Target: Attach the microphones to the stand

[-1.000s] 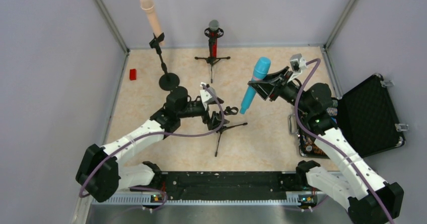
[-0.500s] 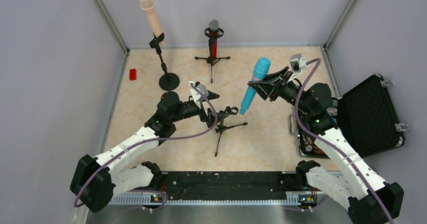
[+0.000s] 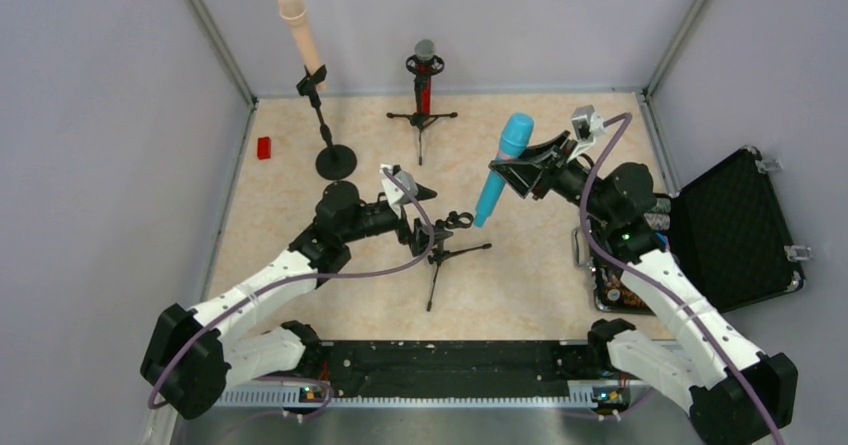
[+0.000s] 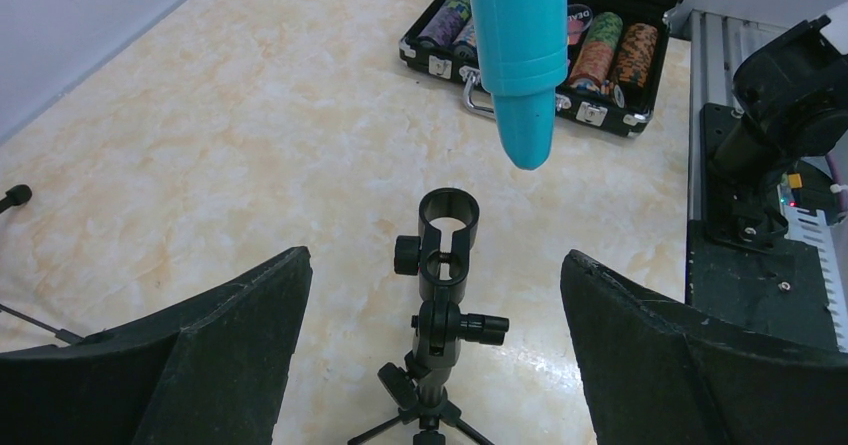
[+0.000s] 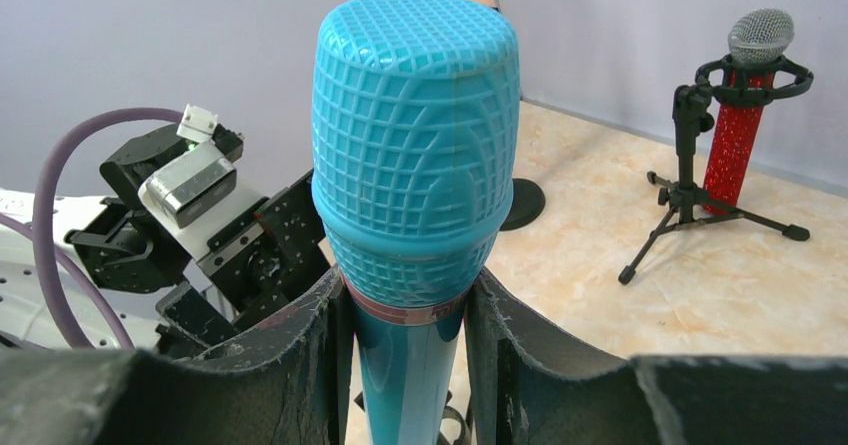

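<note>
The table (image 3: 540, 275) is walled at 9, 12 and 3 o'clock. An open case (image 3: 735, 230) crowds its 3 o'clock edge, and bare top surrounds the empty stand (image 3: 440, 257) at centre. The peach-beige microphone (image 3: 300, 30) at 11 and the red microphone (image 3: 425, 83) at 12 stand clipped (well apart from both arms). My right tool (image 3: 510, 178) clamps the tilted light-blue microphone (image 3: 503, 170), its tail above the clip (image 4: 447, 215), not touching. My left tool (image 4: 435, 257) gapes wide, flanking that clip, holding nothing.
</note>
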You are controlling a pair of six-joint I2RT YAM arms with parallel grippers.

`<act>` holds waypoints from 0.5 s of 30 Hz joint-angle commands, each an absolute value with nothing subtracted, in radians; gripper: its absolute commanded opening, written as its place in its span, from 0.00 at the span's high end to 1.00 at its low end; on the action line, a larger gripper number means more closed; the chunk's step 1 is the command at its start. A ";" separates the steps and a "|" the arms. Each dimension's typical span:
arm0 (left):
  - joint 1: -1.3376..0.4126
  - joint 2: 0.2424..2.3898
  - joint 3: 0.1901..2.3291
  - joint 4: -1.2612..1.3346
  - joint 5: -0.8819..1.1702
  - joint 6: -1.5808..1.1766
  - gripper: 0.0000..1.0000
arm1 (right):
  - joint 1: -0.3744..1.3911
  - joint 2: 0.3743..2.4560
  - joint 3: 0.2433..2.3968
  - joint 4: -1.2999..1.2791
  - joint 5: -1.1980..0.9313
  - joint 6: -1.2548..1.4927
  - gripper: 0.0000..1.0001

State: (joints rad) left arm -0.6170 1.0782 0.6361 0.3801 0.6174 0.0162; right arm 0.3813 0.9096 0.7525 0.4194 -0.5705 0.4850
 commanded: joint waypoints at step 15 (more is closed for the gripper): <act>-0.627 1.241 0.749 0.312 0.673 0.137 0.33 | 0.429 1.047 0.789 0.582 -0.529 0.468 1.00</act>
State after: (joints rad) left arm -0.6220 1.2121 0.6842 0.3088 0.6308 0.1078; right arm 0.4042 1.0393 0.7525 0.4885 -0.5533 0.4961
